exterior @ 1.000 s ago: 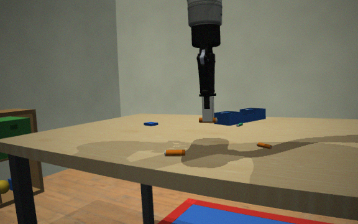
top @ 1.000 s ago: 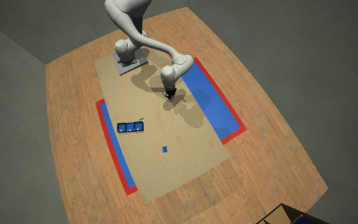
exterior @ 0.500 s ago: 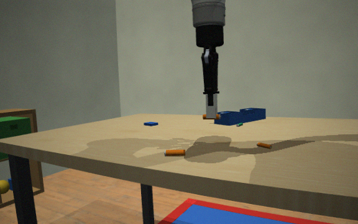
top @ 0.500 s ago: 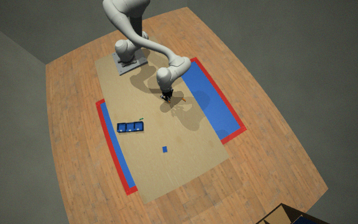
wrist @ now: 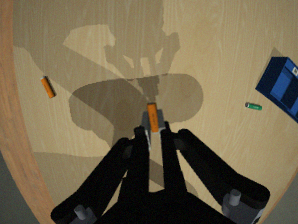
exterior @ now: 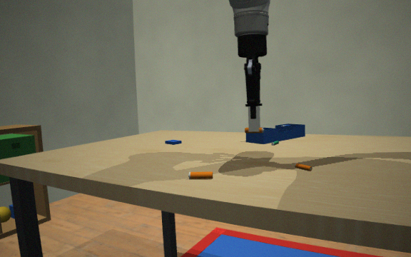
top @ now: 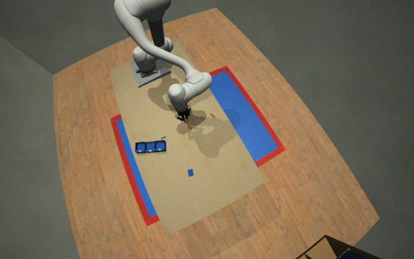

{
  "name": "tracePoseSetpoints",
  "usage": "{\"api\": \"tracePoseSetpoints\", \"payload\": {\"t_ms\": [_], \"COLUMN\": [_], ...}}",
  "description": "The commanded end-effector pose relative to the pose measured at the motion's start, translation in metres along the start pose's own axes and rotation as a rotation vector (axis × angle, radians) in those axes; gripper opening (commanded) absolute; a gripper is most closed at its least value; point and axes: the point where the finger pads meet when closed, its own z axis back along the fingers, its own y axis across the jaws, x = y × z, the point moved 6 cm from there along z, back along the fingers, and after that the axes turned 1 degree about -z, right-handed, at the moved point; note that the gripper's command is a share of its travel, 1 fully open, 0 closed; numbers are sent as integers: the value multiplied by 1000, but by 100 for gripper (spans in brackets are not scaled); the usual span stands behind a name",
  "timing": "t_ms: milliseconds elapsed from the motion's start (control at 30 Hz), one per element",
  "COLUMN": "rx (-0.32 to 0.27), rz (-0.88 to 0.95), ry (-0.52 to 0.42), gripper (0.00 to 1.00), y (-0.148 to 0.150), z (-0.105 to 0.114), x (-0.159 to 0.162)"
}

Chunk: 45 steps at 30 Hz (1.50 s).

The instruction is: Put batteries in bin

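Pale wood tabletop [top: 207, 194] [exterior: 95, 160] [wrist: 220, 40] | gripper [top: 185, 119] [exterior: 254, 125] [wrist: 153, 118] clamped mid-body on orange battery [top: 186, 121] [exterior: 247, 130] [wrist: 153, 118], likely for clean drop | bin row [top: 150, 151] [exterior: 262, 136] [wrist: 270, 75] left of centre, top view | F label unreadable, size unsure

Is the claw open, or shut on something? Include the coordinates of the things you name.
Shut on an orange battery [exterior: 261, 130] [wrist: 153, 118]: both ends poke out past the fingers of the claw [exterior: 254, 129] [wrist: 153, 118] in the exterior view, above the table [exterior: 120, 185].

The pale labels on the blue bins [top: 150, 147] [exterior: 275, 134] [wrist: 283, 86] are too small to read.
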Motion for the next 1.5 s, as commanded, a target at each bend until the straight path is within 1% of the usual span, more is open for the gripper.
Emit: {"api": "tracePoseSetpoints", "payload": {"t_ms": [0,400,467,967,1033,1467], "rx": [-4,-4,-4,-4,-4,-4], "rz": [1,1,1,1,1,1], "ry": [1,1,1,1,1,1], "gripper": [15,15,15,15,15,15], "y": [24,94,94,183,183,259], "z": [-1,-2,-2,-2,-2,-2], "x": [6,19,19,36,36,51]}}
